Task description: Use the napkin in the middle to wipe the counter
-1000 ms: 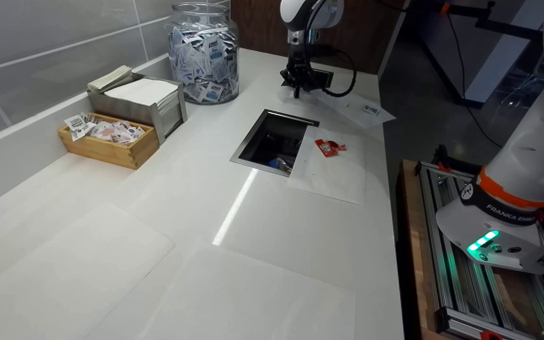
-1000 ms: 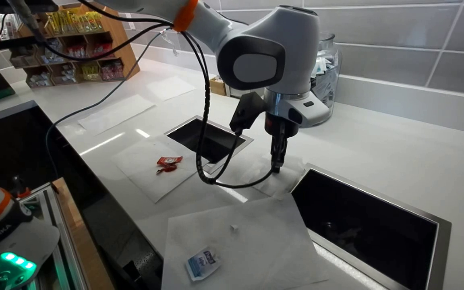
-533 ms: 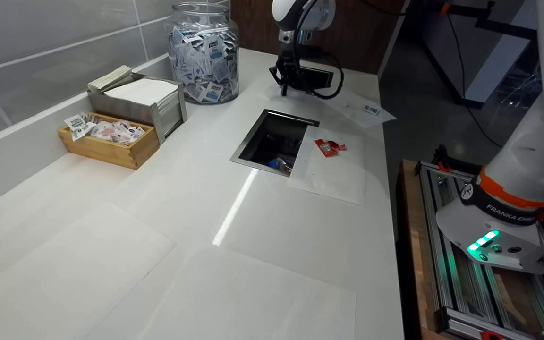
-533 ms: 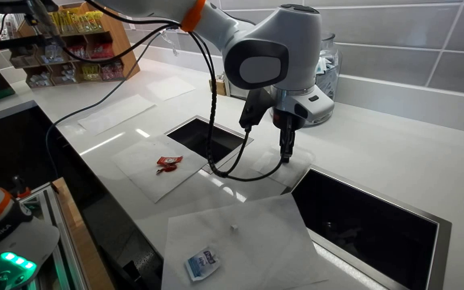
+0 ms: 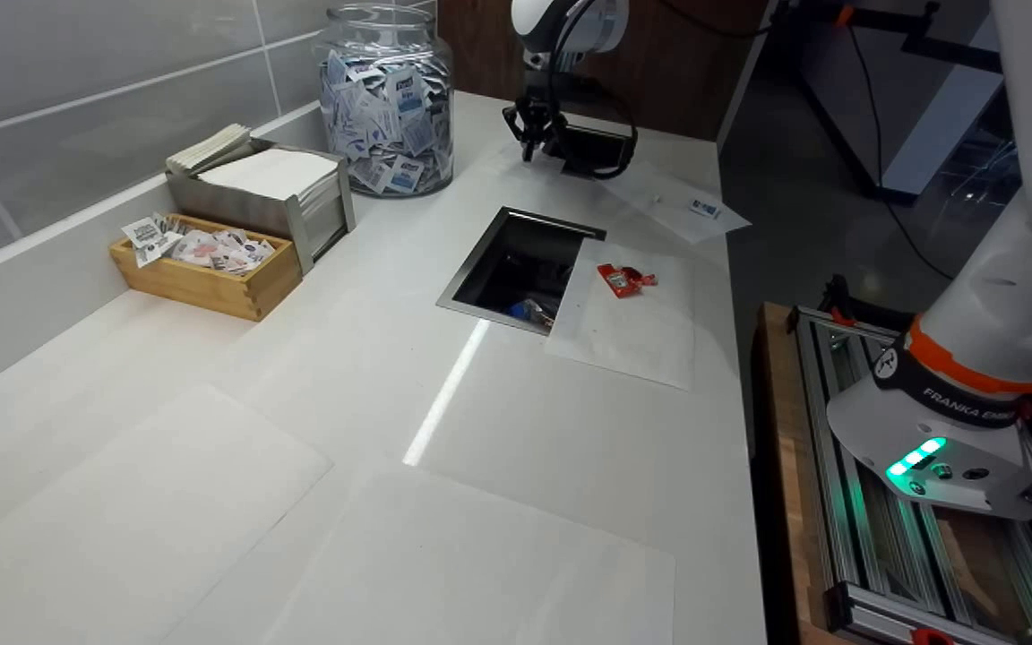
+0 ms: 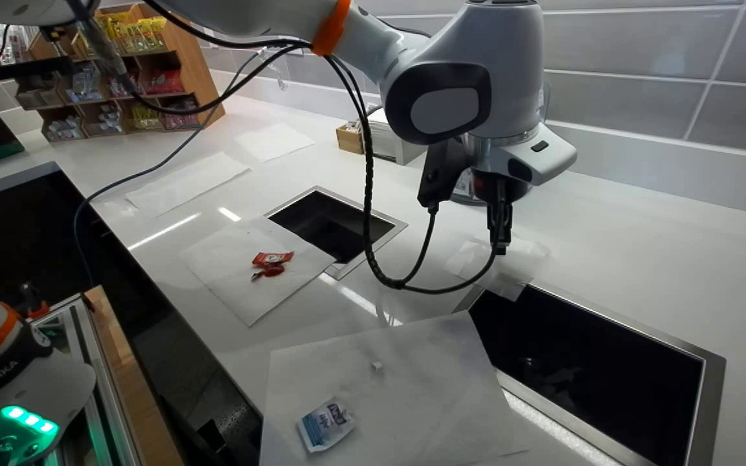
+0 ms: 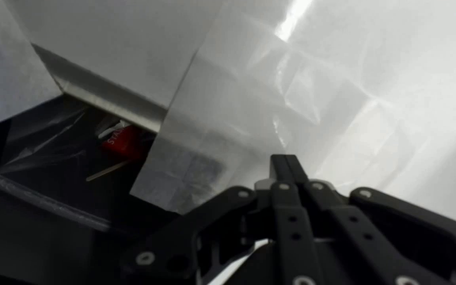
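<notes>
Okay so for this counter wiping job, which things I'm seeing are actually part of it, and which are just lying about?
Part of the job:
thin napkin under the closed gripper
white counter

Just lying about:
red packet on a flat paper sheet
loose wipe packet
glass jar
wooden box
metal napkin holder

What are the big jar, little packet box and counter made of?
Big jar: probably clear, shiny glass, since packets show through; plastic is possible.
Little packet box: likely smooth wood, given its tan colour and jointed-looking corner.
Counter: glossy white, given its bright reflected streak; stone or laminate unclear.
</notes>
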You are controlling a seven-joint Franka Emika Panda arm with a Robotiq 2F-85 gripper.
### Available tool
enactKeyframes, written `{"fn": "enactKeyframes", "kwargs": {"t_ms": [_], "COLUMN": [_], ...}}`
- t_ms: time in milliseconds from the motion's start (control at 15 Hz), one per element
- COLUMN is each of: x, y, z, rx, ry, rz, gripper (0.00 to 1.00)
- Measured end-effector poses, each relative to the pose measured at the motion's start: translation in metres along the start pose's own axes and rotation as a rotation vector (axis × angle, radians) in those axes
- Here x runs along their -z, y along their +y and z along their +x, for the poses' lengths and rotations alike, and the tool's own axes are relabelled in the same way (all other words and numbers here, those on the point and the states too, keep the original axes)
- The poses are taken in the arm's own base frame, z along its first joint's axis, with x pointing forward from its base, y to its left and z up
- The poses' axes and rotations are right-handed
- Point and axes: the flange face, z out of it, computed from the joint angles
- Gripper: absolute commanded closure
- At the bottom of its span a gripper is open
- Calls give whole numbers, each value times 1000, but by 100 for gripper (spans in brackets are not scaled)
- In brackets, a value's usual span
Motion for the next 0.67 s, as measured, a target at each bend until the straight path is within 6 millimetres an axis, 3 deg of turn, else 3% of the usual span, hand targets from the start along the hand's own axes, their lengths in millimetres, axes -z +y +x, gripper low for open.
{"fn": "enactKeyframes", "kwargs": {"t_ms": [400, 667], "x": [-12, -12], "y": [29, 11], "z": [25, 19], "rx": [-50, -25], "ry": [28, 22], "rz": [-3, 15], "gripper": [100, 100]}}
